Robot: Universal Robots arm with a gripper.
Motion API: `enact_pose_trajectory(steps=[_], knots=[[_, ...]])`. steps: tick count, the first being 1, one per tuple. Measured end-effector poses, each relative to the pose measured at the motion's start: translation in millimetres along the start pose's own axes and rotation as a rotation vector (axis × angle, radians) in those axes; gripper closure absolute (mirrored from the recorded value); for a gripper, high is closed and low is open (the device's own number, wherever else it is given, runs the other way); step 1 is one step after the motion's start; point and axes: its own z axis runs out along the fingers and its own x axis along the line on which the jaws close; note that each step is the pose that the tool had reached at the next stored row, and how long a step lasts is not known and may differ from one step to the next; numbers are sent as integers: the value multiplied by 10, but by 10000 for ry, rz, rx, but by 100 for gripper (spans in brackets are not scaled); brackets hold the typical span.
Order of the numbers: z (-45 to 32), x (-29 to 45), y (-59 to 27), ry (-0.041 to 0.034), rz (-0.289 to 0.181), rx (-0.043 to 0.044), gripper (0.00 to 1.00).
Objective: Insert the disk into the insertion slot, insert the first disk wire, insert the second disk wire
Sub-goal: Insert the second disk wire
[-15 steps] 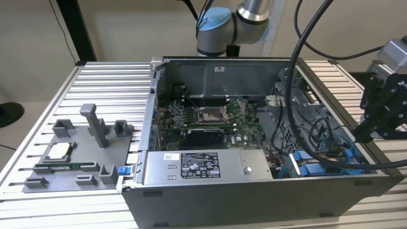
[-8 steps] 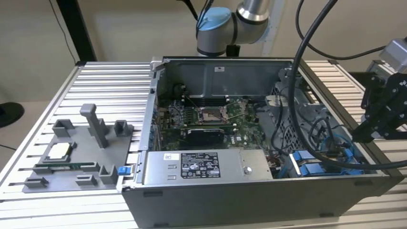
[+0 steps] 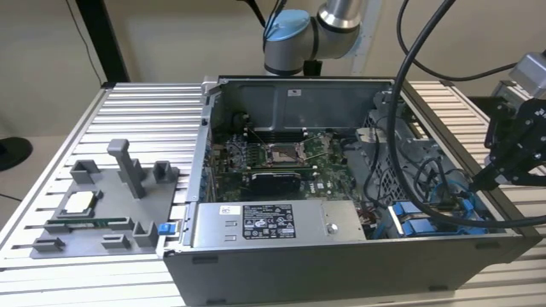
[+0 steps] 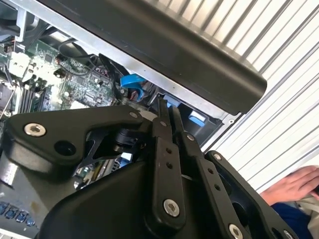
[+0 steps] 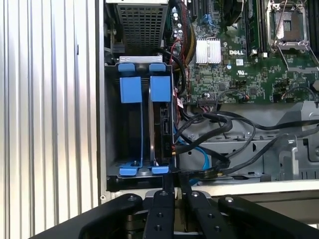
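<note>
Nearest in both wrist views, the hand (image 5: 174, 191) has its black fingers (image 4: 164, 149) pressed together, clenched w/ nothing between them. Just beyond the tips in the first wrist view sits the insertion slot (image 5: 130, 94), blue rails and latch tabs at both ends. The disk (image 5: 162, 127) stands on edge in the bay's compartment next to the board (blue carrier tab on top), black cables (image 5: 214, 124) running close beside it. Farther off, the motherboard (image 5: 249, 64). In the exterior view the PC case (image 3: 341, 268) rests on the ribbed surface (image 3: 128, 121).
</note>
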Motion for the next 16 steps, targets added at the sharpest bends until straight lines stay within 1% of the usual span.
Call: enact_pose_trajectory(steps=[6,9,11,12,16], knots=[[3,0,0,-7,7,-27,100],[-5,0,0,-2,13,-92,100],[-6,1,1,-6,15,-112,100],[-6,2,1,-7,16,-116,0],[-7,15,-1,-8,17,-129,0]])
